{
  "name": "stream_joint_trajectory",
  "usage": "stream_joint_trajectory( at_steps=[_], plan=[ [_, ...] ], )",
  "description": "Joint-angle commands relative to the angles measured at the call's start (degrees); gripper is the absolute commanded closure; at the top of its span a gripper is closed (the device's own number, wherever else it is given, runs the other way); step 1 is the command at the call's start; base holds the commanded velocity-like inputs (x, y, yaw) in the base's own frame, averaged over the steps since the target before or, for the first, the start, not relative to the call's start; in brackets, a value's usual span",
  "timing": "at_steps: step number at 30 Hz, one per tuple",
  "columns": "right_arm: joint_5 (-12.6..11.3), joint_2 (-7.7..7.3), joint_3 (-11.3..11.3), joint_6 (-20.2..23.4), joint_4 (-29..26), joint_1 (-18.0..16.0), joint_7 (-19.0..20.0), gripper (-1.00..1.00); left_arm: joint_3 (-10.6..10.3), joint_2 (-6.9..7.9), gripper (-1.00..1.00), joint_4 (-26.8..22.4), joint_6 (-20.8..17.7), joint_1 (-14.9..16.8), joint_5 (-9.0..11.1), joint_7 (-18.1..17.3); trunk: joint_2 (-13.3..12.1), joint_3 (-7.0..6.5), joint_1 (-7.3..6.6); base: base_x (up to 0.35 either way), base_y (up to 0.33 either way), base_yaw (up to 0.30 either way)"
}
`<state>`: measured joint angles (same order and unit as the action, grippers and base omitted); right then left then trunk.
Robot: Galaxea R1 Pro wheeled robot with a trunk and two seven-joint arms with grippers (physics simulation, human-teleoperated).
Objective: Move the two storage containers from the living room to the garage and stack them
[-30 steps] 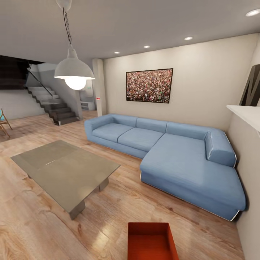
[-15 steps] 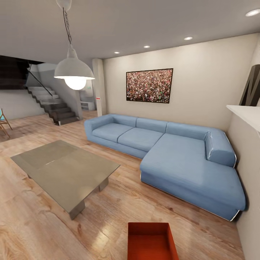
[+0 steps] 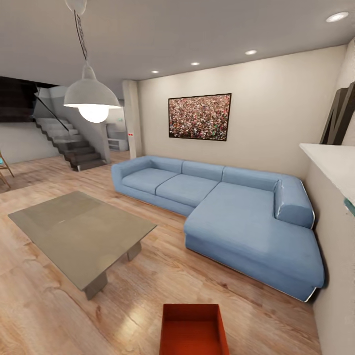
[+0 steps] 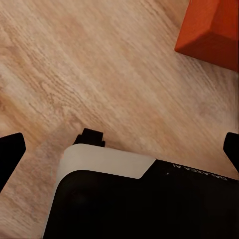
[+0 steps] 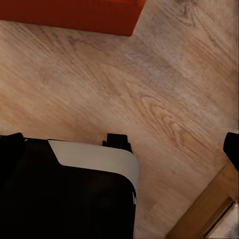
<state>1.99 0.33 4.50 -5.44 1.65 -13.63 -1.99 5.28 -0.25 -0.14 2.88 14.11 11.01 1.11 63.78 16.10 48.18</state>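
One storage container (image 3: 193,329), an orange-red open-topped box with straight matte walls, sits on the light wood plank floor (image 3: 44,315) at the bottom centre of the head view. One blue corner sofa (image 3: 231,217), one flat grey low table (image 3: 81,231), one white pendant lamp (image 3: 92,96) and one framed picture (image 3: 199,117) furnish the living room. Since the earlier frame the whole view has shifted slightly. Each wrist view shows an orange-red box corner (image 4: 211,30) (image 5: 74,15) above grained planks. Left hand (image 4: 119,147) and right hand (image 5: 119,142): fingertips spread wide, holding nothing.
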Motion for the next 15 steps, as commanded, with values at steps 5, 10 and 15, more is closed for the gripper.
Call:
stream_joint_trajectory(
  at_steps=[5,10,15],
  plan=[
    [0.21,-0.03,0.42,-0.27,0.17,-0.08,-0.21,-1.0,0.44,-0.02,-1.0,0.05,0.19,0.04,-0.02,0.12,0.04,0.07,0.0,0.0,-0.232,0.0],
    [0.21,-0.07,0.42,-0.27,0.14,-0.08,-0.21,-1.0,0.44,-0.02,-1.0,0.05,0.19,0.04,-0.02,0.12,0.04,0.07,0.0,0.0,-0.026,0.0],
    [0.21,-0.07,0.42,-0.27,0.19,-0.08,-0.21,-1.0,0.44,-0.02,-1.0,0.05,0.19,0.04,-0.02,0.05,0.04,0.07,0.0,0.0,-0.075,0.0]
  ],
)
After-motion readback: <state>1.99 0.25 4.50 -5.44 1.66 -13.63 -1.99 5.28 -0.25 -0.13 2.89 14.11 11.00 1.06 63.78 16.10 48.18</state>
